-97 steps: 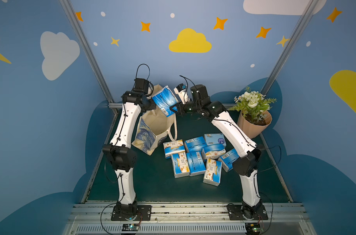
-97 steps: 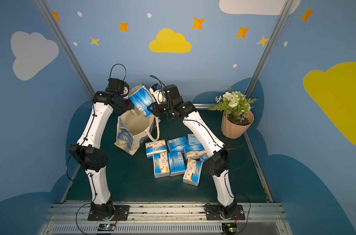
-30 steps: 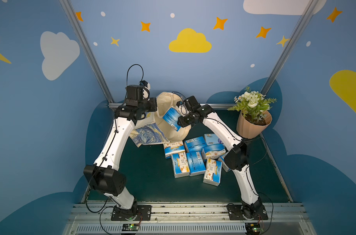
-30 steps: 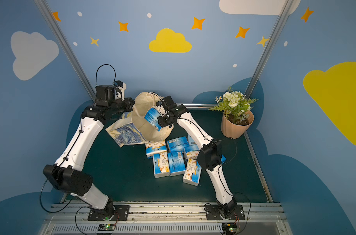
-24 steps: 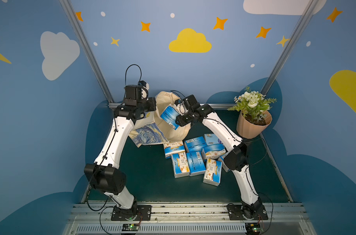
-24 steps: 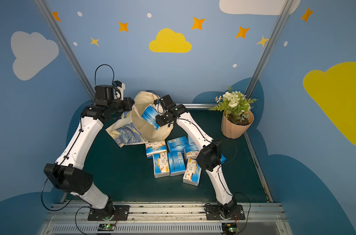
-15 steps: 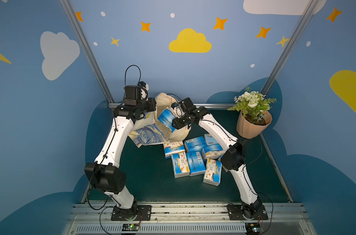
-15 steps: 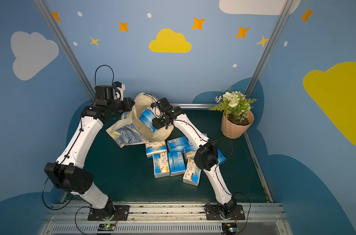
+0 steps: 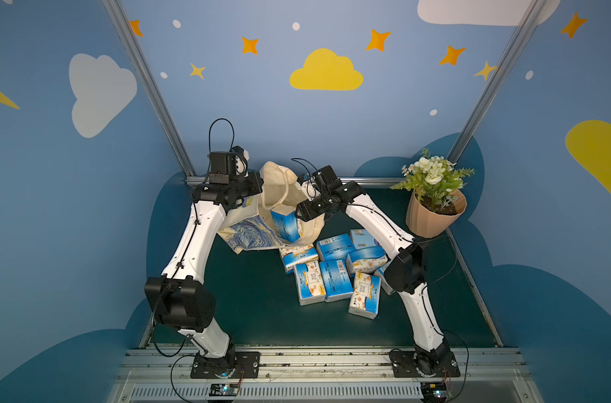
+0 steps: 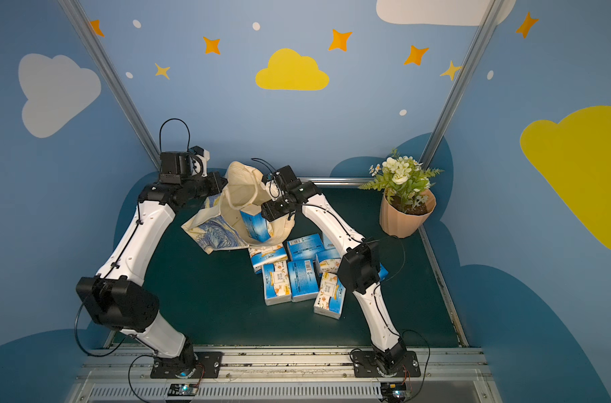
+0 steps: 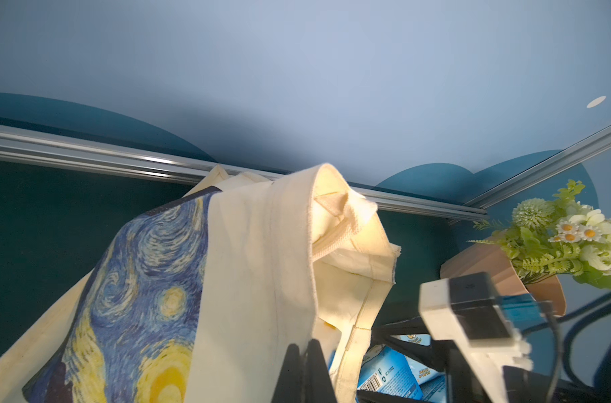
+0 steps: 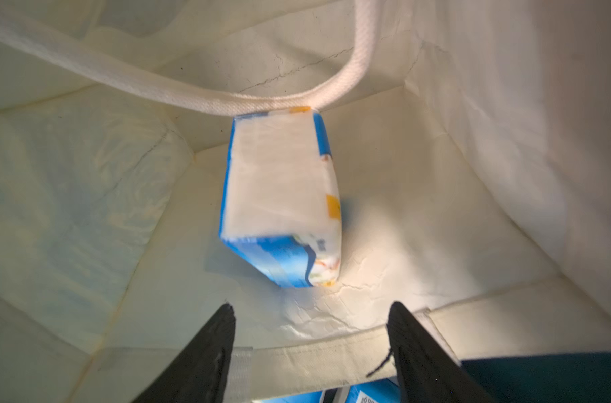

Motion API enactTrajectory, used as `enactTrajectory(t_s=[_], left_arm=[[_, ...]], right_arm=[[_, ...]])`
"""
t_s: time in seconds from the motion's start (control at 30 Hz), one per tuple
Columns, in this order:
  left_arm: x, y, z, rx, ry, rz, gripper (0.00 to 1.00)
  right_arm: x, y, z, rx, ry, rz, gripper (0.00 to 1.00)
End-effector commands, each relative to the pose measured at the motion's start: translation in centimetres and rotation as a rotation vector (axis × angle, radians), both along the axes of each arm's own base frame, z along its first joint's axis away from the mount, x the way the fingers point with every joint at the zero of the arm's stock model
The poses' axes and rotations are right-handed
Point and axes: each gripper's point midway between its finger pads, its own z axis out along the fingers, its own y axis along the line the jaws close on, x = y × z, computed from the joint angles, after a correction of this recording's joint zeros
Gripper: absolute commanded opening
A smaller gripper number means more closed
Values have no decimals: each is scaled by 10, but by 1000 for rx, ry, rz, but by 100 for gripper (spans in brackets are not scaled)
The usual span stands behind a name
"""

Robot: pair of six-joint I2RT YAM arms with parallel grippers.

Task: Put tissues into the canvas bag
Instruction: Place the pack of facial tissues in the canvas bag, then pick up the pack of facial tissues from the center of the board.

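Dropping blue-and-white wrapped tissue pack from spread right gripper, risking snagging cream woven handle, with left gripper pinching cream swirl-print canvas bag

Cloth, film and metal, mostly matt
The canvas bag is coarse woven cloth, its handle ribbed webbing; the tissue pack wears glossy plastic wrap; the bench looks matt; the rail is brushed metal.

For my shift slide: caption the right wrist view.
Open right gripper over a tissue pack inside the canvas bag, handle crossing its far end.
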Motion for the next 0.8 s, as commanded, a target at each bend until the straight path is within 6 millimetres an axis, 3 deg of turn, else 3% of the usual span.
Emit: enactTrajectory(t_s=[0.0,0.07,0.37,0.53,0.67,0.77], left_arm=[[1,6,-7,-14,16,13,4],[1,3,-12,-19,31,-3,4],[-4,-2,-21,9,101,-63,4],[-7,-4,-13,11,116,-85,4],[-8,-4,-5,8,85,-82,4],[-9,-4,-3,9,83,-80,4]], right_arm=[[0,-17,51,89,-61,-27,70],[-3,-37,50,63,-45,-69,70],[-40,-149,6,-83,75,-259,69],[-54,-196,-8,-164,151,-370,70],[-67,-236,-45,-252,267,-486,70],[-81,-251,-62,-285,336,-510,71]])
